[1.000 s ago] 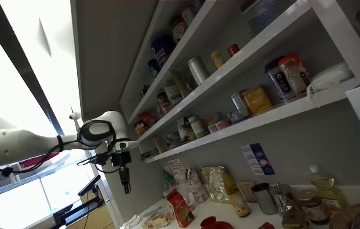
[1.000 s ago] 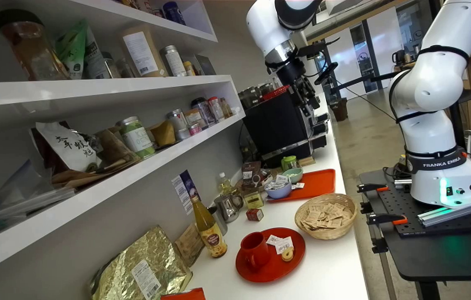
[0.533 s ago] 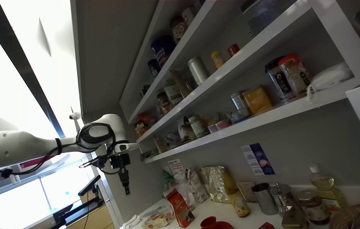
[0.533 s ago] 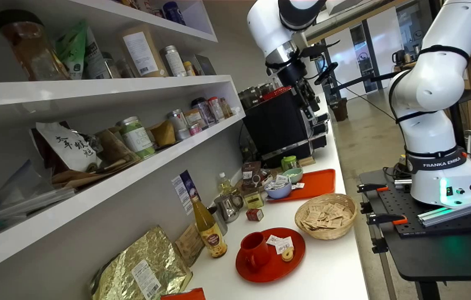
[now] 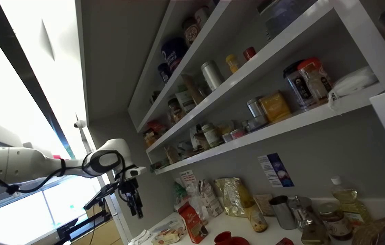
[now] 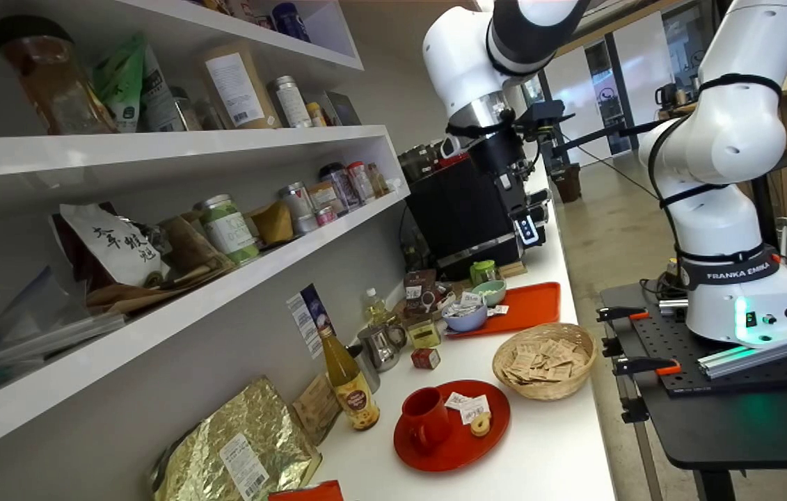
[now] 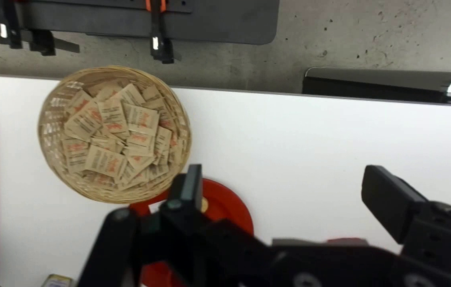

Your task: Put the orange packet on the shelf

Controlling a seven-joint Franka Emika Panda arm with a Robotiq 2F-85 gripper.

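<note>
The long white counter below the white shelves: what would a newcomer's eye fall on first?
Probably the white jointed robot arm, standing on a dark table with its end above the counter. Next may come the round red plate, carrying a red mug, beside the round woven basket of beige sachets. The glossy red-orange packet on the counter, below the lowest white shelf, also stands out.

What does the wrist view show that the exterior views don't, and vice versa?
Only the wrist view: a plain look into the gripper, open wide with the white counter showing through its gap.

Only the exterior views: the shelf, the wall poster and the white arm. The orange packet is recognisable only there; a red patch behind the gripper is too hidden to name.

Both: the gripper, the white counter and the red plate.
</note>
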